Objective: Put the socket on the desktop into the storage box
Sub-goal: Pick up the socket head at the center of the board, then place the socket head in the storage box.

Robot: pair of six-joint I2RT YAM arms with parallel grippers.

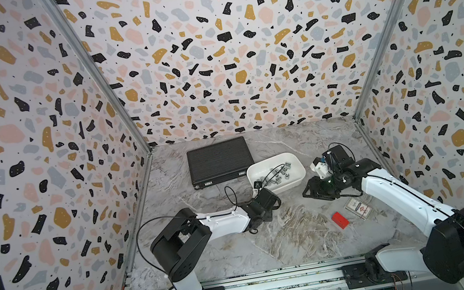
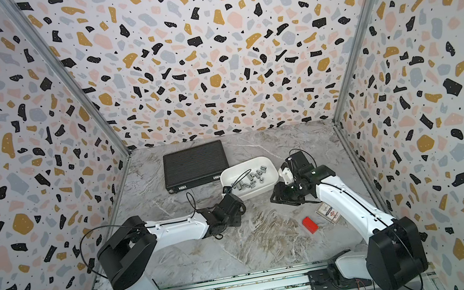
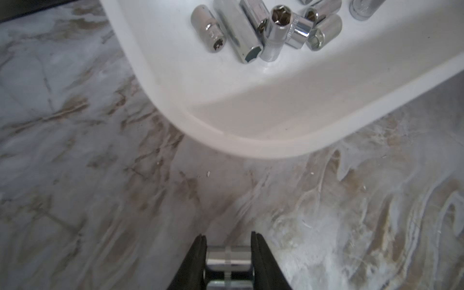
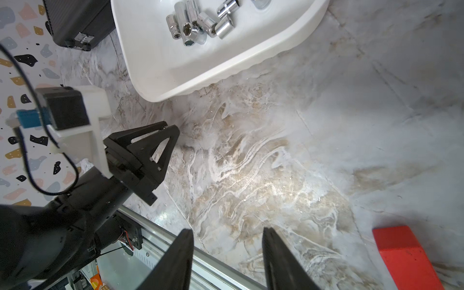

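Observation:
In the left wrist view my left gripper (image 3: 228, 238) is shut on a short chrome socket (image 3: 228, 256), held crosswise between the two black fingers low over the marble desktop (image 3: 100, 175). I cannot tell whether the socket touches the desktop. The white storage box (image 3: 251, 143) lies just ahead, with its rounded near corner facing the gripper and several chrome sockets (image 3: 271, 30) inside. In a top view the box (image 1: 299, 179) sits mid-table between the two arms. My right gripper (image 4: 227, 233) stands open and empty over bare desktop, to the right of the box.
A closed black ribbed case (image 1: 219, 160) lies behind and to the left of the box. Near the right arm are a small red block (image 1: 339, 220) and a printed card packet (image 1: 357, 208). Terrazzo walls enclose three sides, and an aluminium rail (image 1: 247, 288) runs along the front.

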